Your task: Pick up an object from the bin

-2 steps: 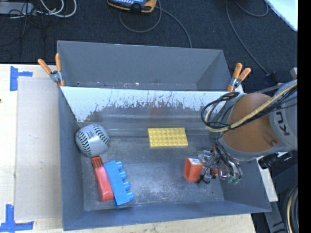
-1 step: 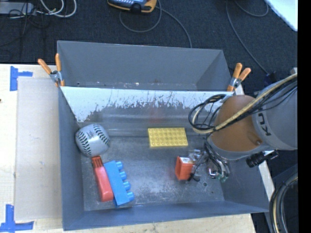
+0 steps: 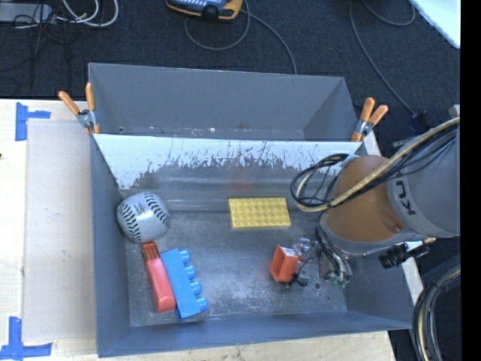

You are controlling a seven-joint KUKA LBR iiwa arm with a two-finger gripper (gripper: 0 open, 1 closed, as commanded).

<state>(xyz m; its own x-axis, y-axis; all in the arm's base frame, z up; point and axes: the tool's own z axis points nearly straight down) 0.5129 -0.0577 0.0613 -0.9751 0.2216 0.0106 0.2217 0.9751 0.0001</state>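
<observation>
Here the gripper [image 3: 307,268] sits beside a small orange block [image 3: 282,264] — long axis near-to-far — grip state unclear

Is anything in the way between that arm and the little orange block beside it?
Nothing visible. The arm ends right beside the orange block; the yellow plate, ball and blue brick lie clear of both.

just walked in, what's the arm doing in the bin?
The arm reaches in from the right, its claw low in the bin's near right corner, beside a small orange-red block. Whether it has a grip on the block is unclear. A yellow studded plate, a baseball, and a blue brick beside a red piece lie apart to the left.
</observation>
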